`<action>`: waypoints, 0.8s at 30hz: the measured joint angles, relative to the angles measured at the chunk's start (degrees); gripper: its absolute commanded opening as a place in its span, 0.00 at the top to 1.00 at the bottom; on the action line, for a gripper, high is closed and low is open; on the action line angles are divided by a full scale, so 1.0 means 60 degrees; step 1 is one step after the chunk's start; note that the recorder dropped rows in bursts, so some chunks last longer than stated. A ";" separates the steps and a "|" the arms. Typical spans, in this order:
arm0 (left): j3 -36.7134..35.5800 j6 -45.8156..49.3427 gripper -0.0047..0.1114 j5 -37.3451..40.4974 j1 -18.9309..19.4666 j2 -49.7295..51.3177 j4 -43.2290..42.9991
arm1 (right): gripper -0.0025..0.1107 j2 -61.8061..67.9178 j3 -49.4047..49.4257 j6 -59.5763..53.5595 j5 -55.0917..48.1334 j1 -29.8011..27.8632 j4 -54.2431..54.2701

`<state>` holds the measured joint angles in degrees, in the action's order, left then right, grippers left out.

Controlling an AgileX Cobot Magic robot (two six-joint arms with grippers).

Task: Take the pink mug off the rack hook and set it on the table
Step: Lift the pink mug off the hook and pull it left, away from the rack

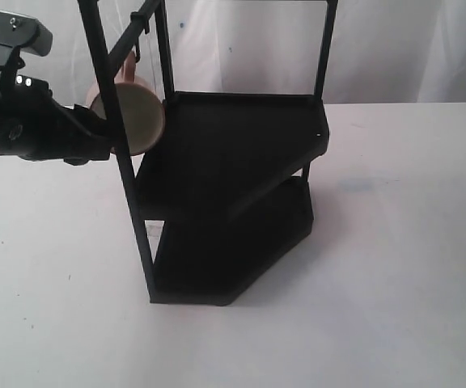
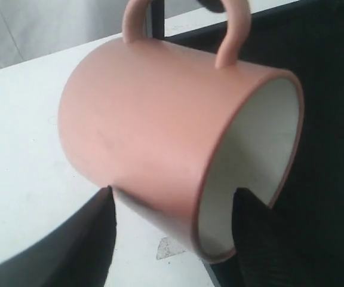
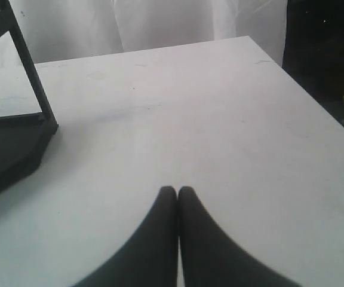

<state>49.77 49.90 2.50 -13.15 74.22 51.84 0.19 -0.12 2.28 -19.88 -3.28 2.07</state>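
Observation:
The pink mug [image 1: 140, 121] hangs on its side by its handle [image 2: 235, 36] from the rack hook [image 1: 138, 50] on the black rack's top bar, cream inside facing the camera. My left gripper [image 1: 103, 137] reaches in from the left and stands open at the mug's lower edge [image 2: 172, 203]. One finger [image 2: 103, 227] is against the pink outer wall, and the other finger [image 2: 249, 227] is in front of the cream mouth. The hook's dark tip [image 2: 211, 5] shows inside the handle loop. My right gripper [image 3: 178, 190] is shut and empty over the white table [image 3: 220, 119].
The tall black two-shelf rack [image 1: 241, 153] stands mid-table, its front post [image 1: 128, 162] crossing in front of the mug. One rack foot and post [image 3: 37, 89] lie to the left of the right gripper. White table [image 1: 395, 242] spreads right of the rack; a curtain hangs behind.

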 measured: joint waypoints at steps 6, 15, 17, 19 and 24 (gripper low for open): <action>0.0000 -0.0268 0.82 -0.0416 0.0000 0.0099 0.0131 | 0.98 0.0000 0.0000 0.0000 0.0000 0.0000 0.0000; 0.0000 -0.0444 0.96 -0.0778 0.0001 0.0114 0.0215 | 0.98 0.0000 0.0000 0.0000 0.0000 0.0000 0.0000; 0.0059 -0.0444 0.96 -0.0631 0.0001 0.0073 0.0232 | 0.98 0.0000 0.0000 0.0000 0.0000 0.0000 0.0000; 0.0185 -0.0463 0.96 -0.0291 0.0001 -0.0033 0.0201 | 0.98 0.0000 0.0000 0.0000 0.0000 0.0000 0.0000; 0.0347 -0.0428 0.96 0.0589 0.0001 -0.0700 -0.0456 | 0.98 0.0000 0.0000 0.0000 0.0000 0.0000 0.0000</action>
<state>51.85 47.34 6.03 -13.14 70.02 49.10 0.19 -0.12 2.28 -19.88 -3.28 2.07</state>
